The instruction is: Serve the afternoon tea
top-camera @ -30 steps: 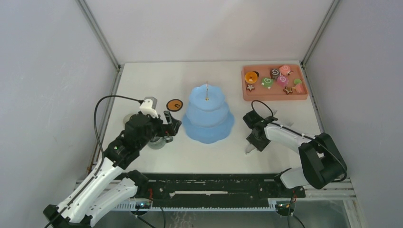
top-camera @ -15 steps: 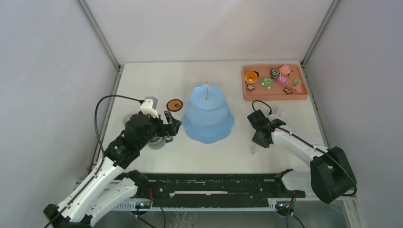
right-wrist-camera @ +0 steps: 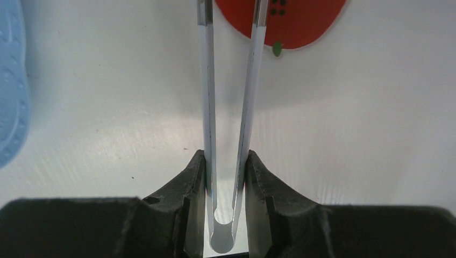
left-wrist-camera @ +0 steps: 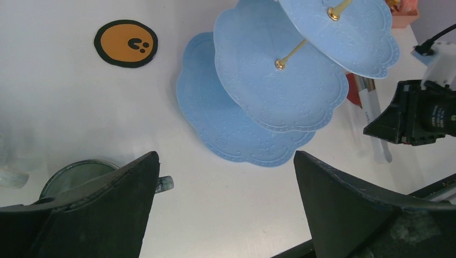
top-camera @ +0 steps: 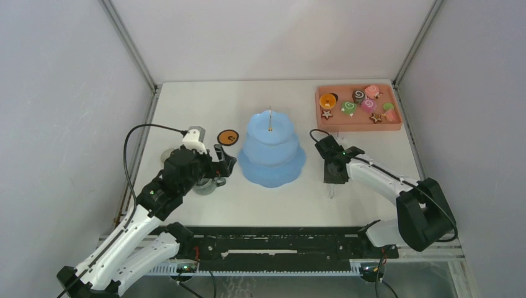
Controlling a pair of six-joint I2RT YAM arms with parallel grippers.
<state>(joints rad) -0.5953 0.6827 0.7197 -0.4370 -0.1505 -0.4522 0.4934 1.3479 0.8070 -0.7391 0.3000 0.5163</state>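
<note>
The light blue three-tier cake stand stands mid-table with all its tiers bare; it also shows in the left wrist view. The small toy pastries lie in the salmon-pink tray at the back right. My left gripper is open and empty just left of the stand, above a grey-green mug, whose rim shows by the left finger. My right gripper is shut on the long metal tongs near their bend, right of the stand. The tong tips are out of frame.
An orange round coaster lies left of the stand. A red coaster lies under the tongs' far part. A pale round object is partly hidden behind my left arm. The cage posts and walls close in the table.
My right gripper has moved a little further from me, turning with the tongs in it. The left arm has not moved.
</note>
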